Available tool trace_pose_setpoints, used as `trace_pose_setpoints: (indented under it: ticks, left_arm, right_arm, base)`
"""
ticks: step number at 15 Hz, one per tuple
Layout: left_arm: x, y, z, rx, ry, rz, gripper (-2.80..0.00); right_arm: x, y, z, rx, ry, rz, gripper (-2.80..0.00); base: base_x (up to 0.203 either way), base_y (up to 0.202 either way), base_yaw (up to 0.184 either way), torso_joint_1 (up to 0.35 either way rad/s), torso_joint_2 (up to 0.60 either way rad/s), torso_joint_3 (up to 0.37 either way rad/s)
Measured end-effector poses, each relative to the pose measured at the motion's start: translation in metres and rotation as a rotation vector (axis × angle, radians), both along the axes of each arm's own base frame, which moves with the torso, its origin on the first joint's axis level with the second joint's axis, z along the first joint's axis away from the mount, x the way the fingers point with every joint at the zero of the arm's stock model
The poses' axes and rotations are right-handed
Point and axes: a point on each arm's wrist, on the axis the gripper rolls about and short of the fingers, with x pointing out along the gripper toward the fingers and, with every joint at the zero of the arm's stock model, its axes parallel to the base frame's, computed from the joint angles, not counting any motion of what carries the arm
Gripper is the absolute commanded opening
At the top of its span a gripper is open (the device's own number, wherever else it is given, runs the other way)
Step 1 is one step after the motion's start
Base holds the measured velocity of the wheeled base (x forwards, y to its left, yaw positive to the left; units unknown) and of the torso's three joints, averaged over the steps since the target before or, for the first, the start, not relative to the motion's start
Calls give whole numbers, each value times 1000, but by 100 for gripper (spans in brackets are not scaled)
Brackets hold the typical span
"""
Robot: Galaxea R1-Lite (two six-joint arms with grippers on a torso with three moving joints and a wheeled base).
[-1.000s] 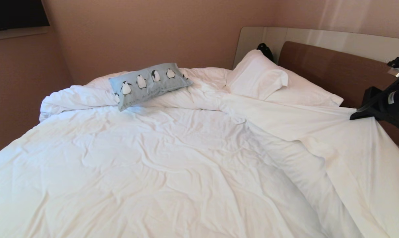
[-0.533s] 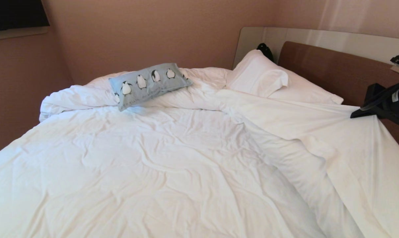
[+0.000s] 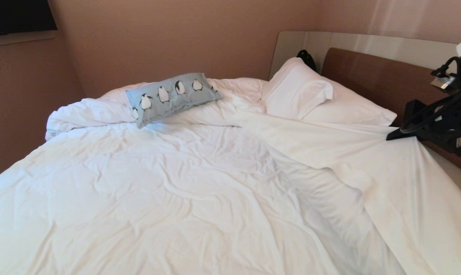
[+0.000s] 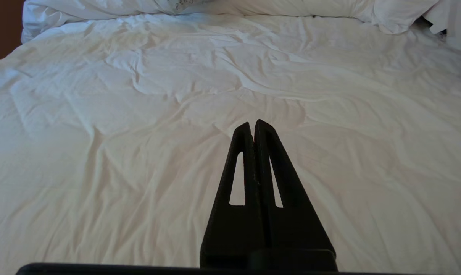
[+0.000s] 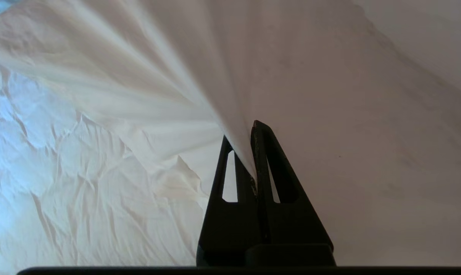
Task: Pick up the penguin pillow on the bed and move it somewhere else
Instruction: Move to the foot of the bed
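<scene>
White cotton everywhere: the bed (image 3: pixel 177 198) carries a rumpled duvet (image 3: pixel 158 183). The penguin pillow (image 3: pixel 172 97) lies on the bunched duvet roll at the far side, well apart from both arms and untouched. Two white pillows (image 3: pixel 314 99) lean by the brown headboard (image 3: pixel 371 78).

Right gripper (image 3: pixel 390 136) sits at the bed's right edge, jaws pinched together on a corner of the sheet (image 5: pixel 200 72), which fans out taut from the pinch. Left gripper (image 4: pixel 252 126) hangs over the open duvet, fingers together, holding nothing.

Risk, as judged: more pull on the sheet could drag the duvet fold and roll the penguin pillow off its perch; the fabric could also slip free from such a thin pinch. The pillow step looks not yet started.

No containers in view.
</scene>
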Motion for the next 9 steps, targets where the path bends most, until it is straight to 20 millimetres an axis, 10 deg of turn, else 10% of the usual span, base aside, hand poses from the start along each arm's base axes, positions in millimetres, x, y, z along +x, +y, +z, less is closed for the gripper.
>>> trace_pose_setpoints:
  ticks: [9]
  left_arm:
    - [0, 0, 0, 0, 0, 0, -280]
  right_arm:
    - [-1, 16, -9, -6, 50, 55, -280]
  base:
    - [0, 0, 0, 0, 0, 0]
